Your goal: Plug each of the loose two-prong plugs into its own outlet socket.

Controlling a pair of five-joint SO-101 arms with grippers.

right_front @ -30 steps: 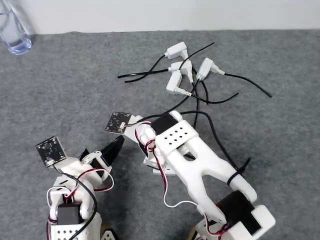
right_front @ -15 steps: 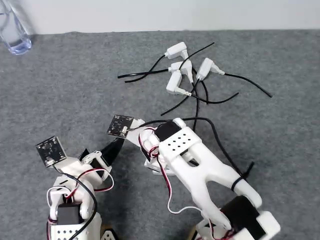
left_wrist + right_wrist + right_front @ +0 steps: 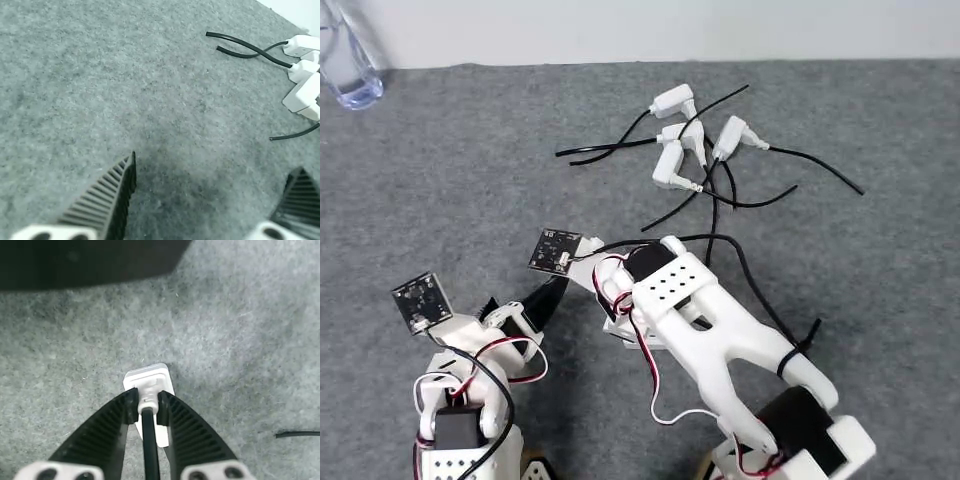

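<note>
Low over the grey counter (image 3: 470,180), near the arm bases, the right gripper (image 3: 146,401) has its fingers (image 3: 110,430) clenched on a white plug (image 3: 150,376), right at the end where its black cable (image 3: 149,450) leaves it. The left gripper (image 3: 216,165) hangs released, spread wide and holding nothing. The other white plug and socket pieces (image 3: 685,145) lie well apart from it, toward the far side of the counter, with their cords (image 3: 720,195) crossed over one another.

With so narrow a grip, the plug may twist between the fingers when pushed, so its prongs meet a socket askew. The cable loops close beside the right arm and could snag there. Nothing steadies a socket, so it may slide away. Tangled cords may drag neighbouring pieces along.
</note>
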